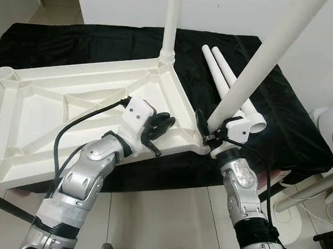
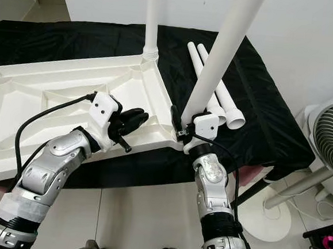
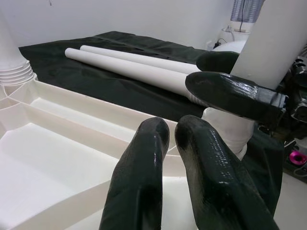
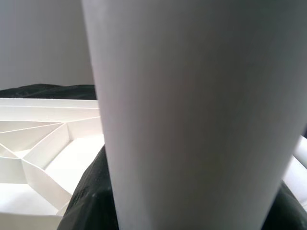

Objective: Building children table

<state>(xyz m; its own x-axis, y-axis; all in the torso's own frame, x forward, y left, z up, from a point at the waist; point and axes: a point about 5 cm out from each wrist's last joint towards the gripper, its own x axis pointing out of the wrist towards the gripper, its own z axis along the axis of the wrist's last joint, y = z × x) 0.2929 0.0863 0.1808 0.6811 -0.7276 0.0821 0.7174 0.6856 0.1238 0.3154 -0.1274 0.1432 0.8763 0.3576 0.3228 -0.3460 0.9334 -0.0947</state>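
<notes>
Gripping tilted leg [image 1: 264,57] w/ right gripper [image 1: 205,129], apparently at tabletop [image 1: 70,102] corner.

Left arm bent at the elbow, reaching forward over the near edge of the tabletop [image 1: 70,102], wrist rolled inward. Left gripper [image 1: 162,124] resting just inside that edge near the tabletop's right near corner, black fingers [image 3: 144,182] pressed close together, nothing between them. Right arm raised almost straight up from below, forearm near vertical, wrist just off the same corner. Right gripper [image 1: 208,128] clamped around the lower end of a leg [image 1: 264,57], fingers wrapped on either side of it, the leg leaning up and to the right.
</notes>
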